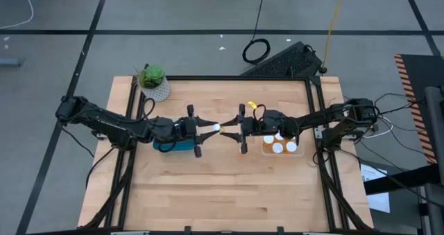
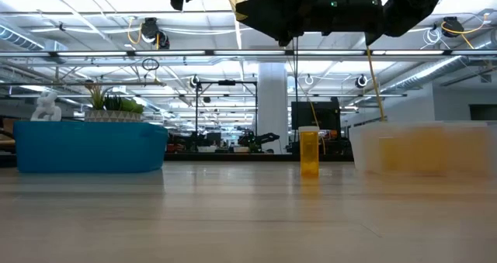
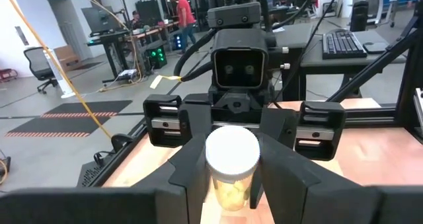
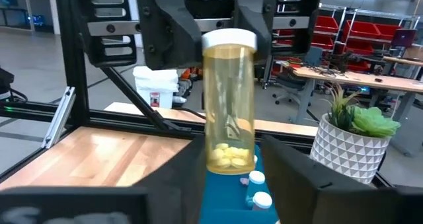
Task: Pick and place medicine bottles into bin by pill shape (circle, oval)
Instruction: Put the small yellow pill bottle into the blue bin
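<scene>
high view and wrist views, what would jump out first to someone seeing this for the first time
The two grippers meet nose to nose above mid-table, the left gripper and right gripper both at one white-capped medicine bottle held in the air. To either side sit a blue bin and a clear bin with white-capped bottles. A potted plant stands at the table's far left corner.

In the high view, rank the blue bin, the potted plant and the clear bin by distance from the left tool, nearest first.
1. The blue bin: directly under the left arm, just behind the left tool.
2. The clear bin: across the table's middle, under the right arm.
3. The potted plant: at the table's far left corner.
The last two are fairly close.
</scene>
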Available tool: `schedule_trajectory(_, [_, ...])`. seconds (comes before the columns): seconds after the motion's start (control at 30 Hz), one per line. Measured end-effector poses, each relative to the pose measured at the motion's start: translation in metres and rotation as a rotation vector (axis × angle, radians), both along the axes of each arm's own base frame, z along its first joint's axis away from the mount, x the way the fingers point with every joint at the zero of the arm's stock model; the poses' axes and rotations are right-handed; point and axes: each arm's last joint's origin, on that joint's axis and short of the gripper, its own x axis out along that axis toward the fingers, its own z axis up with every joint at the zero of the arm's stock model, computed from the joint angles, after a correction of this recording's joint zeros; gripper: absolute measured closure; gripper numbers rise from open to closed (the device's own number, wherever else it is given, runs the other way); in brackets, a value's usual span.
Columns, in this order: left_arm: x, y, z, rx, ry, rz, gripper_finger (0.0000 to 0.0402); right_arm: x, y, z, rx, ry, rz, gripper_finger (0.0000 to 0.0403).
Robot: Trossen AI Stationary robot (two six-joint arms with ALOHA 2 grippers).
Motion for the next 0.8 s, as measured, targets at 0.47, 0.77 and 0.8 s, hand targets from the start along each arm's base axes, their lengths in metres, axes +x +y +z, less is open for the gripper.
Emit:
schedule_trajectory(0.47, [-0.012,0.002,-0.001,-0.033,0.150,-0.019,0.0212,0.000,0.000,-0.003,0.012,0.030,-0.001,0.0281])
schedule_trajectory(0.77, [-0.029,0.001,0.046,-0.203,0.363,0.014,0.0097,0.000,0.000,-0.006,0.011,0.062,0.000,0.0308])
schedule_trajectory(0.8, [-0.028,0.001,0.049,-0.206,0.372,0.016,0.0095,0.000,0.000,-0.006,0.011,0.069,0.000,0.0314])
